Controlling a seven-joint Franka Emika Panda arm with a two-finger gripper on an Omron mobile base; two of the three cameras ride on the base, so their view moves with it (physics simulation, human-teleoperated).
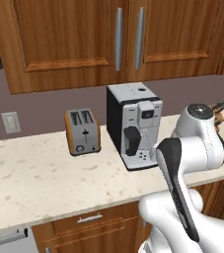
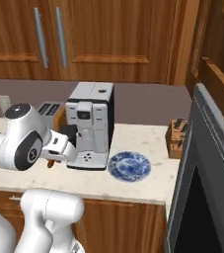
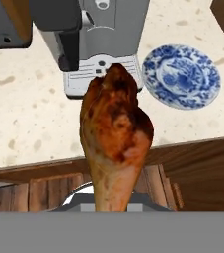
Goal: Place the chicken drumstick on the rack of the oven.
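- The speckled beige surface (image 1: 34, 178) runs beneath brown wall cabinets.
- The hand (image 3: 112, 205) is pinching the thin end of the chicken drumstick (image 3: 114, 133), held out above the surface edge.
- One coffee machine (image 2: 90, 126), one toaster (image 1: 82, 131), one blue plate (image 2: 129, 166), one knife block (image 2: 176, 138).

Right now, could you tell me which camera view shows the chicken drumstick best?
The hand view: the chicken drumstick stands large at the centre, held in the gripper, above the counter edge. In the right base view just a small brown bit peeks below the hand. The left base view has the arm in front of it.
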